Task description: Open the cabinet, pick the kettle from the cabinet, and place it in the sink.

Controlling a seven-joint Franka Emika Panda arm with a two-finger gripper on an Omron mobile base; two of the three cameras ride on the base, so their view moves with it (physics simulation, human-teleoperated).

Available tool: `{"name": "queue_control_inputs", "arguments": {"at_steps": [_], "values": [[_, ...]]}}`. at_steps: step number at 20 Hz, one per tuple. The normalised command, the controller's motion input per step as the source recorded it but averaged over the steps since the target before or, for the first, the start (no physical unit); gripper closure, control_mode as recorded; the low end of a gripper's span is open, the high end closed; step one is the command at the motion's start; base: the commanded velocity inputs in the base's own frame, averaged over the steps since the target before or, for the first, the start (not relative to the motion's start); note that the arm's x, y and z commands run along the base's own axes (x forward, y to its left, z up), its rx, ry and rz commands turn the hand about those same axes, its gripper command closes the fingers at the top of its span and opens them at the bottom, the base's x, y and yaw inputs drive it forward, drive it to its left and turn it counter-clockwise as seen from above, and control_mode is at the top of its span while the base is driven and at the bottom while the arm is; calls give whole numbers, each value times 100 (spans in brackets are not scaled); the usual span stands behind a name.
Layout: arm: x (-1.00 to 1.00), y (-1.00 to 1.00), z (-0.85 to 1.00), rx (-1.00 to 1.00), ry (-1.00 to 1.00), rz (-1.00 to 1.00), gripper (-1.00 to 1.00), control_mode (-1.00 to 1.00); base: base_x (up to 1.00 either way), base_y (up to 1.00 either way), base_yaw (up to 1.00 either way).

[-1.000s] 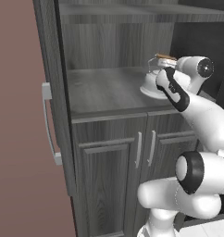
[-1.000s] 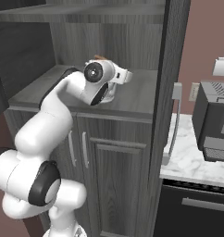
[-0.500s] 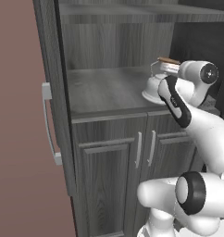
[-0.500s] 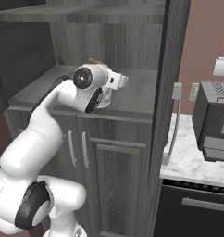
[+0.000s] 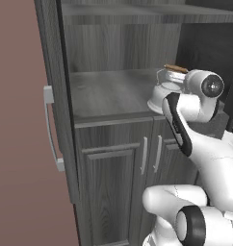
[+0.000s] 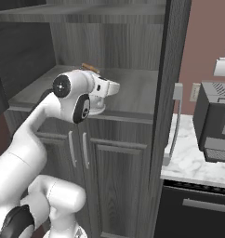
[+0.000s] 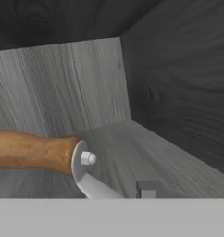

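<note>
Now, as it stands:
Cabinet (image 5: 113, 53): door (image 5: 53, 96) swung wide, its long silver handle (image 5: 51, 129) facing out; the shelf (image 5: 104, 93) inside is exposed.
Kettle (image 5: 162, 93): at the front right of that shelf, by the robot's hand; whether it rests on the shelf or is lifted cannot be told.
Kettle handle (image 7: 33, 150): brown wooden bar, seen close from the hand view.
Gripper (image 6: 112, 87): at the kettle's handle; whether pinching it or merely beside it cannot be told.
Lower doors (image 5: 123, 182): closed.

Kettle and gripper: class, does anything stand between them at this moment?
Nothing visible does. The hand is right at the kettle on the open cabinet shelf, and the hand view shows its brown handle bar directly before the gripper.
</note>
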Motion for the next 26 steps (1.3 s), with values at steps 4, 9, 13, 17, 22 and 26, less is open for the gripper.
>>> {"name": "queue_control_inputs", "arguments": {"at_steps": [4, 9, 13, 17, 22, 26], "values": [[-50, 18, 3, 0, 0, -7, 100, -100, 0, 0, 0], [-48, 17, 2, 0, 0, -6, 100, -100, 0, 0, 0], [-46, 15, 3, 0, 0, -2, 100, -100, 0, 0, 0], [-47, 15, 0, -1, 0, 0, 100, -100, 0, 0, 0], [-48, 16, 0, -1, 0, 0, 100, -100, 0, 0, 0], [-50, 17, 0, 0, 0, 0, 100, -100, 0, 0, 0]]}}
